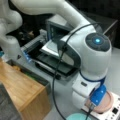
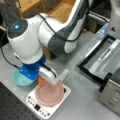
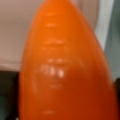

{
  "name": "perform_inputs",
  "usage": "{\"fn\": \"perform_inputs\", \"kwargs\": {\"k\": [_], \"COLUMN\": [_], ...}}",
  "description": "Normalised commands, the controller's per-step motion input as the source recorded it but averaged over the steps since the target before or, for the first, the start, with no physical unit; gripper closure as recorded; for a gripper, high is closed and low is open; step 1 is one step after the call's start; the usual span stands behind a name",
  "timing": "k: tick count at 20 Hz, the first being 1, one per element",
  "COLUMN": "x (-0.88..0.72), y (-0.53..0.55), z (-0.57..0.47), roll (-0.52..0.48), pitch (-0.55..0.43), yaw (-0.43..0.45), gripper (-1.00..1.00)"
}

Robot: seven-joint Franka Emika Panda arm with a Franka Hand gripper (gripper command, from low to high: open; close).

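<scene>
An orange toy carrot (image 3: 67,65) fills the wrist view, tip pointing up, and hides the fingers. In a front view a bit of the carrot (image 2: 40,80) shows under my gripper (image 2: 44,79), which is shut on it just above the left rim of a pink plate (image 2: 50,95). The plate rests on a white flat unit with buttons (image 2: 37,107). In a front view the wrist and its blue camera mount (image 1: 98,96) hang over the same pink plate (image 1: 108,103) and block the fingers.
A teal bowl (image 2: 18,79) sits just left of the plate, its edge visible (image 1: 77,117). An oven with its door folded down (image 1: 60,62) stands behind the arm; its open door (image 2: 105,60) lies to the right. A wooden cabinet (image 1: 22,87) stands nearby.
</scene>
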Motion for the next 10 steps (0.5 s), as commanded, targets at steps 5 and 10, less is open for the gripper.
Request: {"fn": "perform_inputs", "kwargs": {"k": [5,10], "x": [-0.28,-0.26], "y": [0.19,0.06], "z": [-0.14,-0.13], "roll": [-0.085,-0.067], "pitch": [-0.236,-0.249], "yaw": [-0.089,-0.072], "gripper": [1.00,1.00]}}
